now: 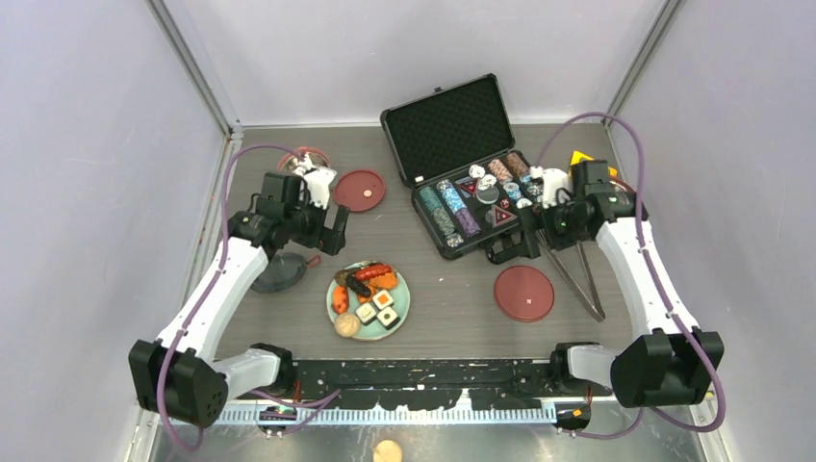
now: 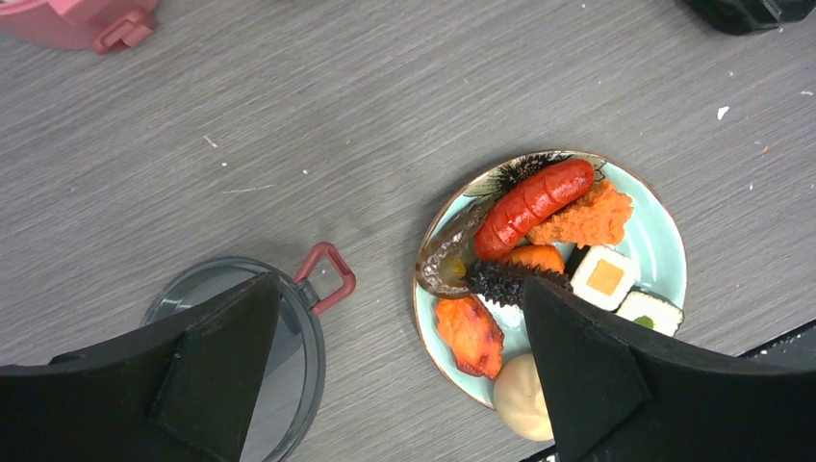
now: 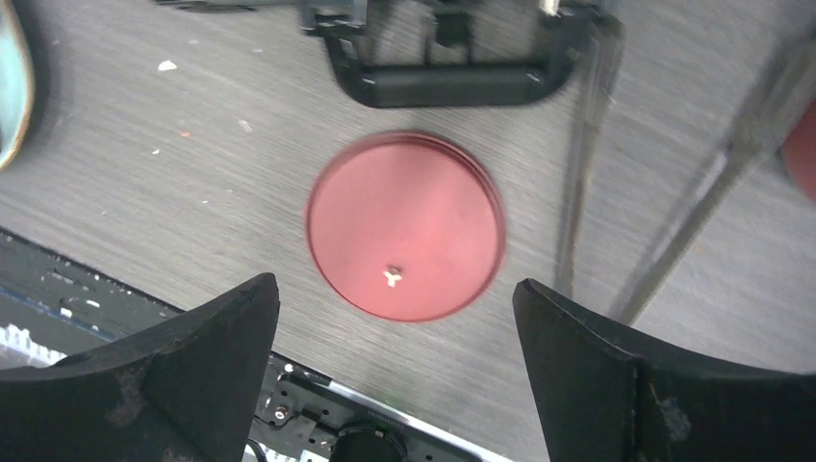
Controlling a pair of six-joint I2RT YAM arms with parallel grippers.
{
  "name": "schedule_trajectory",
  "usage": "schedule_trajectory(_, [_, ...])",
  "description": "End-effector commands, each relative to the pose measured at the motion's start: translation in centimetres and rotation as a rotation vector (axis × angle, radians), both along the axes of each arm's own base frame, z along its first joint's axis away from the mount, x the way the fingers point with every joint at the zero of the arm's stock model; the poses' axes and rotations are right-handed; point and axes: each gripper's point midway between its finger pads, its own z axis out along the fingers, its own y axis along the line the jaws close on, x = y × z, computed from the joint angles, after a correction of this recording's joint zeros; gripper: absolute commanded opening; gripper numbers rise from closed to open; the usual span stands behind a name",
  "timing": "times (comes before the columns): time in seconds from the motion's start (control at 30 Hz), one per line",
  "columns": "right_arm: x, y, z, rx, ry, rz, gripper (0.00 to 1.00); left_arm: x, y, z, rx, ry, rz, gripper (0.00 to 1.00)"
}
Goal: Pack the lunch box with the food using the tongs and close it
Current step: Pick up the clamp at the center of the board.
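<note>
Top external view has the tongs (image 1: pixel 573 274) lying flat at the near right, just beside a red inner lid (image 1: pixel 523 293). The right gripper (image 1: pixel 513 248) is spread wide and empty over that lid, close to the black poker chip case (image 1: pixel 460 183). The left gripper (image 1: pixel 330 223), also wide and empty, hangs between the dark top lid (image 1: pixel 279 271) and the plate (image 1: pixel 405 289) of food (image 1: pixel 366 289). A lunch box tier (image 1: pixel 306 159) sits at the far left, partly hidden by the arm. The likely trouble is the pickup: the tongs are thin and flat on the table, so the fingers could skid off, catch only one arm, or knock the lid or the case handle (image 3: pixel 443 87). Smooth food pieces could also slip from the tongs.
</note>
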Motion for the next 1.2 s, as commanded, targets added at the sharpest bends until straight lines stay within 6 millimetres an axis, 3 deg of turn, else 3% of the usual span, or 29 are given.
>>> schedule_trajectory(0.0, [-0.8,-4.8,0.4,-0.02,0.018,-0.104,0.94,1.0,0.0,3.1,-0.05,-0.157,0.03,1.0])
schedule_trajectory(0.17, [-1.6,-10.3,-1.8,-0.07,0.098,-0.242,0.85,1.0,-0.4,3.9,-0.078,-0.18,0.029,1.0])
schedule_trajectory(0.33, [-0.9,-13.2,-4.6,-0.143,0.127,-0.318,0.72,1.6,-0.6,3.6,-0.08,-0.162,0.04,1.0])
schedule_trajectory(0.53, [-0.2,-14.4,-7.9,-0.181,0.173,-0.337,0.64,1.9,-0.9,3.7,-0.09,-0.162,0.029,1.0])
schedule_trajectory(0.87, [2.0,-16.8,-11.1,-0.259,0.152,-0.397,0.52,1.7,-0.8,3.5,-0.088,-0.16,0.036,1.0])
schedule_trajectory(1.17, [1.8,-16.9,-14.2,-0.258,0.215,-0.384,0.46,1.9,-0.5,3.6,-0.067,-0.172,0.03,1.0])
